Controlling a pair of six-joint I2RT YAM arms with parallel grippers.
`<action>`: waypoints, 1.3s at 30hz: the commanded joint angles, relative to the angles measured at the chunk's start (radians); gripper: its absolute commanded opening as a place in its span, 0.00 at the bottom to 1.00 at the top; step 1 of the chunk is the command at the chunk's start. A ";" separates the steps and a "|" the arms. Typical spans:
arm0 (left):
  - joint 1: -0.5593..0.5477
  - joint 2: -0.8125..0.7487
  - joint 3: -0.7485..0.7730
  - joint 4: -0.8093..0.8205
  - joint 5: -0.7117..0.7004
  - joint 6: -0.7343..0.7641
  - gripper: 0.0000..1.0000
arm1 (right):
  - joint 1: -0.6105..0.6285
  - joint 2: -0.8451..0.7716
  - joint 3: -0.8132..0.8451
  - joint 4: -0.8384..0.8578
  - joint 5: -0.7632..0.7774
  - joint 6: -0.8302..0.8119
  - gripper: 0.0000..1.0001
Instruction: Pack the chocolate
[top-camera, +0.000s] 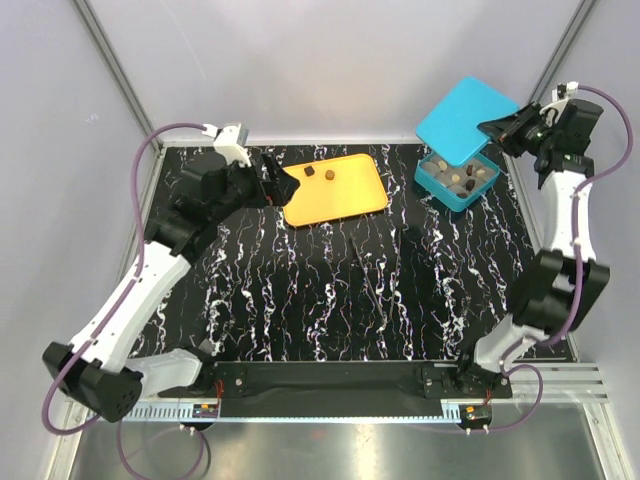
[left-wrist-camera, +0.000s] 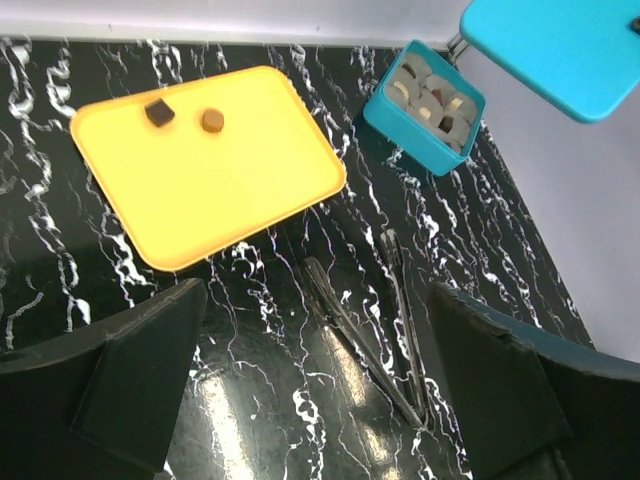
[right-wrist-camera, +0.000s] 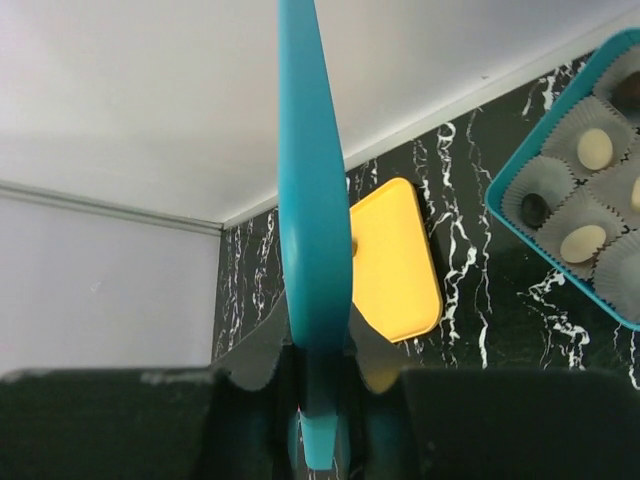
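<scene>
Currently: black marbled table (top-camera: 350, 290). Orange tray (top-camera: 345, 205) by the far edge, left of centre, carrying two loose pieces of chocolate (left-wrist-camera: 159, 113). Other pieces sit in paper cups (right-wrist-camera: 560, 180) inside the teal box (top-camera: 462, 197) near the far right corner. Left claw (left-wrist-camera: 320, 390): jaws wide, holding nothing, hovering by the left edge of the tray, away from the metal tongs (left-wrist-camera: 372, 330). Right claw (right-wrist-camera: 320, 350): clamped on one edge of the teal lid (top-camera: 465, 115), held tilted above the box. Risks, as judged: the thin edge grip may let the lid swing or drop onto the filled cups; a misaligned descent could skid the tongs.
</scene>
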 joint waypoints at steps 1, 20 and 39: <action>-0.002 -0.001 -0.093 0.228 0.022 -0.043 0.99 | -0.013 0.078 0.078 0.123 -0.131 0.076 0.00; -0.002 0.115 -0.150 0.163 0.032 0.051 0.99 | -0.090 0.619 0.371 0.201 -0.246 0.147 0.00; -0.002 0.118 -0.169 0.148 0.043 0.062 0.99 | -0.128 0.793 0.383 0.324 -0.351 0.243 0.00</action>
